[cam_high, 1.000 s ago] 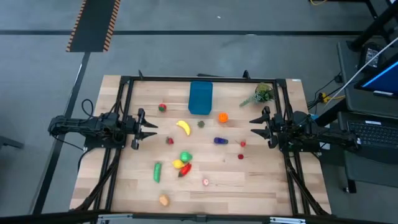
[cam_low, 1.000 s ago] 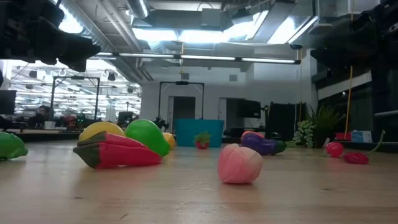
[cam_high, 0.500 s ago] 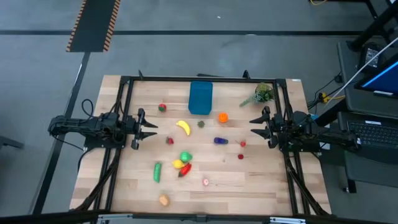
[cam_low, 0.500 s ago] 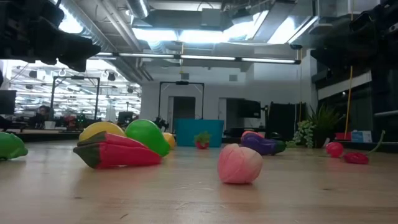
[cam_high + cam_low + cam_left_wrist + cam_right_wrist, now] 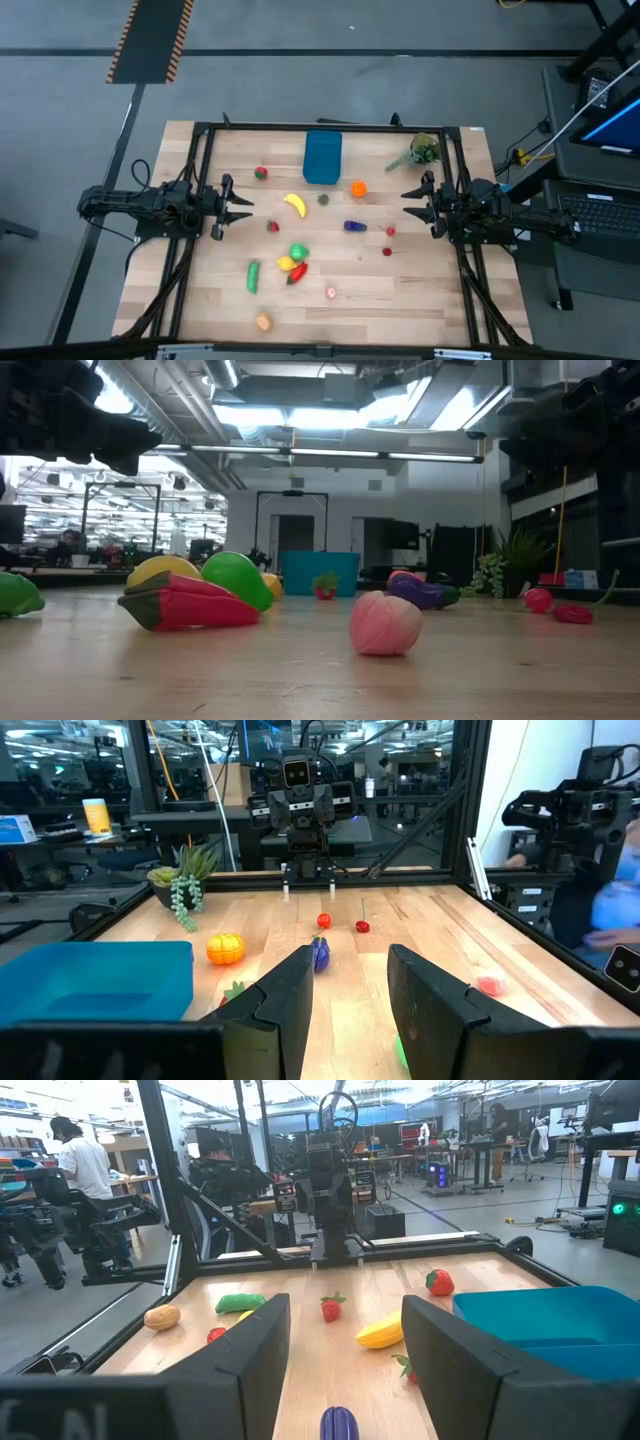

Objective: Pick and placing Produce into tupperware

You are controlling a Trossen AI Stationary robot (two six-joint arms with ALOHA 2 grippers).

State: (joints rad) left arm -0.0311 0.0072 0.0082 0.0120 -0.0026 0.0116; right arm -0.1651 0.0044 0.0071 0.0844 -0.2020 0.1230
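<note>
The teal tupperware stands at the table's far middle, with no toy showing in it. The produce lies scattered on the wood: a banana, an orange, an eggplant, a cucumber, a red pepper beside a green fruit, several strawberries and a pink piece near the front. My left gripper waits at the table's left side, pointing level, open with nothing between its fingers. My right gripper waits at the right side, level and open, fingers apart.
A leafy plant sprig lies at the far right corner. Black frame rails run along the table's far, left and right sides. People show in the room beyond the table, one at a workstation. Bare wood lies around the toys.
</note>
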